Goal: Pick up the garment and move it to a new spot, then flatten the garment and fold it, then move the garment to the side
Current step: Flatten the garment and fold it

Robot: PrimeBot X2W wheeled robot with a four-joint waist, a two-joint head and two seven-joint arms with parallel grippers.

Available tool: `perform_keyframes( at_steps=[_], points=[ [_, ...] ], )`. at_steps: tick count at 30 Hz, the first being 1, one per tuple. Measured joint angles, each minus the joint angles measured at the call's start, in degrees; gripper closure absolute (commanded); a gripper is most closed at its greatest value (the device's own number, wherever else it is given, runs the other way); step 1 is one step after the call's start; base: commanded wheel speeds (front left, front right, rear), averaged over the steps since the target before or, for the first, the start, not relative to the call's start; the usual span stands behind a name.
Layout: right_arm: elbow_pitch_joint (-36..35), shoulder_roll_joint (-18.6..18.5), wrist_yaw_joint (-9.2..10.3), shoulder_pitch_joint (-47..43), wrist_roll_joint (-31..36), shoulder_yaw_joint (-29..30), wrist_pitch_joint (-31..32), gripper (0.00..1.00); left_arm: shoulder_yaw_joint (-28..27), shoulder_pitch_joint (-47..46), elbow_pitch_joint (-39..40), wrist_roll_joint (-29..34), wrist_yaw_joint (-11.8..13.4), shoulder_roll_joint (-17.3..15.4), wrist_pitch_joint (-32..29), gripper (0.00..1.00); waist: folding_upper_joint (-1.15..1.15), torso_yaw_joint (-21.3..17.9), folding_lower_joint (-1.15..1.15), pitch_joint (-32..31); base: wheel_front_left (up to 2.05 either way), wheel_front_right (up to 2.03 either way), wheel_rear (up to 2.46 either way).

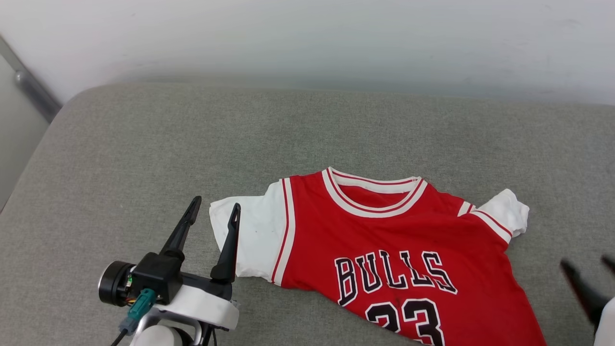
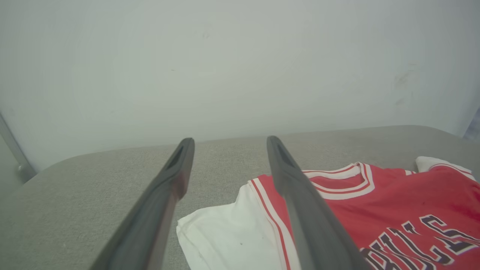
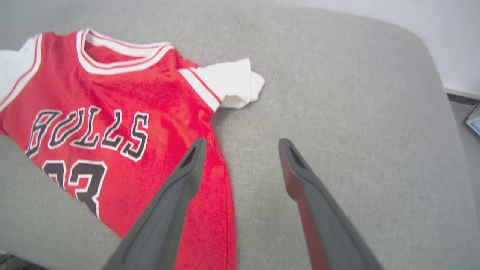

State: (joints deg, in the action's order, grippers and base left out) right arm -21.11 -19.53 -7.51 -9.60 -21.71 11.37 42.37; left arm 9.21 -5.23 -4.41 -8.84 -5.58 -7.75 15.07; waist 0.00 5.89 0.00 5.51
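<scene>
The garment [image 1: 394, 230] lies face up, lettering showing, on the near right part of the grey padded table [image 1: 144, 144]. The left hand [image 1: 215, 204] is released and empty, hovering by the garment's left white sleeve. The right hand [image 3: 243, 144] is also spread and empty, at the garment's right edge.

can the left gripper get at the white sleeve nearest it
Probably yes: the left gripper is open, its fingers well above the white sleeve of the garment, which lies flat on the grey cushion with nothing in between.
</scene>
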Motion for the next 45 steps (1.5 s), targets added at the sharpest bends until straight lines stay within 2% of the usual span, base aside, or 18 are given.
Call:
perform_keyframes(
  at_steps=[3,6,9,12,14,18,19,20,23,26,31,35,45],
  points=[
    [-0.71,2.55,0.00,4.24,-0.01,2.31,-8.09,0.00,-0.45,-0.01,0.47,-0.43,-0.09,-0.02,0.00,0.00,0.00,-0.02,0.00,0.40,0.00,0.00,0.00],
    [0.54,3.99,0.00,5.73,2.90,2.78,-14.61,0.00,-0.88,-0.28,0.77,-0.49,-0.32,-0.33,0.00,0.00,0.00,-0.09,0.00,1.08,0.00,0.00,0.00],
    [2.16,6.26,0.00,5.78,3.69,1.18,-17.22,0.00,-0.90,-1.31,0.79,-0.48,-0.48,-0.96,-0.01,0.00,0.00,-0.23,0.00,1.98,0.00,0.00,0.00],
    [2.64,6.82,0.00,5.76,4.79,0.19,-18.37,0.00,-0.66,-3.02,0.03,-1.83,-0.94,-2.22,-2.19,0.00,0.00,-0.42,0.00,3.14,0.00,0.00,0.00],
    [2.52,7.16,0.00,5.96,5.52,-0.02,-18.75,0.00,0.45,-5.56,-0.38,-3.11,-1.36,-3.99,-6.25,0.00,0.00,-0.55,0.00,4.15,0.00,0.00,0.00],
    [1.31,7.68,0.01,7.37,6.46,-0.59,-19.07,0.00,3.89,-12.77,-0.35,-6.51,-1.77,-10.18,-17.26,0.00,0.00,-1.07,0.00,6.45,0.00,0.00,0.00],
    [1.31,7.68,0.01,7.37,6.46,-0.59,-19.07,0.00,3.89,-12.77,-0.35,-6.51,-1.77,-10.18,-17.26,0.00,0.00,-1.07,0.00,6.45,0.00,0.00,0.00],
    [0.59,7.90,0.01,8.16,6.93,-0.68,-18.89,0.00,7.60,-17.73,0.65,-10.93,-1.80,-13.32,-23.60,0.00,0.00,-1.45,0.00,7.72,0.00,0.00,0.00],
    [-0.34,8.21,0.01,8.82,7.79,-1.10,-18.52,0.00,14.68,-24.82,2.26,-18.48,-1.83,-17.83,-34.34,0.00,0.00,-2.23,0.01,9.59,0.00,0.00,0.00],
    [-1.01,8.49,0.01,9.72,8.46,-1.83,-18.14,0.00,19.35,-32.77,2.79,-25.14,-1.83,-22.09,-43.44,0.00,0.00,-3.28,0.00,11.50,0.00,0.00,0.00],
    [-1.29,9.59,0.00,11.26,9.69,-2.86,-18.51,0.00,26.06,-43.07,0.08,-33.61,-1.83,-24.43,-55.26,0.00,0.00,-5.95,0.01,14.61,0.00,0.00,0.00],
    [-1.14,10.63,0.00,11.87,10.13,-3.52,-19.29,0.00,30.26,-47.54,-3.22,-39.33,-1.83,-24.58,-60.68,0.00,0.00,-8.58,0.01,16.85,0.00,0.00,0.00],
    [-0.14,12.96,0.00,12.12,10.37,-4.82,-21.56,0.00,39.23,-53.82,-10.45,-41.84,-1.83,-28.28,-63.32,0.00,0.00,-15.04,0.01,21.93,0.00,0.00,0.00]
  ],
)
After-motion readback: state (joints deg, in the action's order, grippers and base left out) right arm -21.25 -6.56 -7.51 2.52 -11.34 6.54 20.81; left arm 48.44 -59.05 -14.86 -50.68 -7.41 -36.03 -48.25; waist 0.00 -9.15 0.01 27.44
